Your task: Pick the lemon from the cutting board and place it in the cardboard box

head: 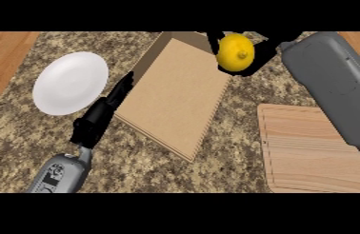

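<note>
Pinching glossy oval lemon (235,52), right hand (262,50) over flat cardboard box (175,95), left hand (105,109) straight-fingered.

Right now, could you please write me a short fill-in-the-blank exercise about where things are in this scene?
1. The right hand holds the lemon above the far corner of the ____.
2. The wooden cutting board at the view's right has ____ lying on it.
3. The white plate lies on the counter to the ____ of the cardboard box.
4. The left hand rests beside the box's ____ wall, fingers straight.

Missing words: cardboard box; nothing; left; left
</note>
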You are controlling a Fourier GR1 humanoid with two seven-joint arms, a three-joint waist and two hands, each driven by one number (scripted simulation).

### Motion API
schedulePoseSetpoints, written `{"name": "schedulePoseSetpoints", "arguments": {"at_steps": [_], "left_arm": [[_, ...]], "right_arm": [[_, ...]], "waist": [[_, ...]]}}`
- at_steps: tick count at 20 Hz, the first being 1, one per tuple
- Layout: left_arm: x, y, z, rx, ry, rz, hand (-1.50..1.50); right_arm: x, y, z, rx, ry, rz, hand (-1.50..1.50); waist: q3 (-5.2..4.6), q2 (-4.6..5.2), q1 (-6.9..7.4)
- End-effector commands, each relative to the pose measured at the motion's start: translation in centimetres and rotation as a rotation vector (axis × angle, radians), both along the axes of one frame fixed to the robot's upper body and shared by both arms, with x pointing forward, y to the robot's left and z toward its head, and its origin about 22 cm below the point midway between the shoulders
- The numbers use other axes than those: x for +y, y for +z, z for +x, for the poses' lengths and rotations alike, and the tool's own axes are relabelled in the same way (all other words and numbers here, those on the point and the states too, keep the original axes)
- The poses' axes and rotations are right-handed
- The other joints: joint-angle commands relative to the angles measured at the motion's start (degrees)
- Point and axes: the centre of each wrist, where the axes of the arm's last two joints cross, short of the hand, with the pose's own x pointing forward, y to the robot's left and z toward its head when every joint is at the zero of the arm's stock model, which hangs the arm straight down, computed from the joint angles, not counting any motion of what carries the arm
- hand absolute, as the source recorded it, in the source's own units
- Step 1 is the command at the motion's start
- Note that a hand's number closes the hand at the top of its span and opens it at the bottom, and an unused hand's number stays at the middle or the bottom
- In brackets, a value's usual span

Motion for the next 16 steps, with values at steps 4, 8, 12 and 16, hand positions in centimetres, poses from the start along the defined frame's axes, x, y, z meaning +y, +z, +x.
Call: {"name": "schedulePoseSetpoints", "arguments": {"at_steps": [4,8,12,16], "left_arm": [[0.1,-0.5,-1.3,-0.013,0.003,-0.004,0.00],[0.8,0.4,0.7,-0.001,-0.007,-0.009,0.00],[0.2,0.3,0.2,0.020,-0.019,-0.006,0.00],[-0.5,0.0,0.1,0.003,-0.026,-0.010,0.00]], "right_arm": [[5.4,-6.4,-0.4,-0.024,-0.009,-0.079,1.50],[4.4,-8.7,1.2,0.201,-0.064,-0.169,-1.50],[6.6,-9.6,1.5,0.274,-0.047,-0.220,-1.50],[4.7,-11.7,2.7,0.343,-0.008,-0.124,-1.50]], "waist": [[0.01,-0.14,0.03],[-0.02,0.20,0.11],[0.01,0.03,0.07],[0.03,0.51,0.86]]}}
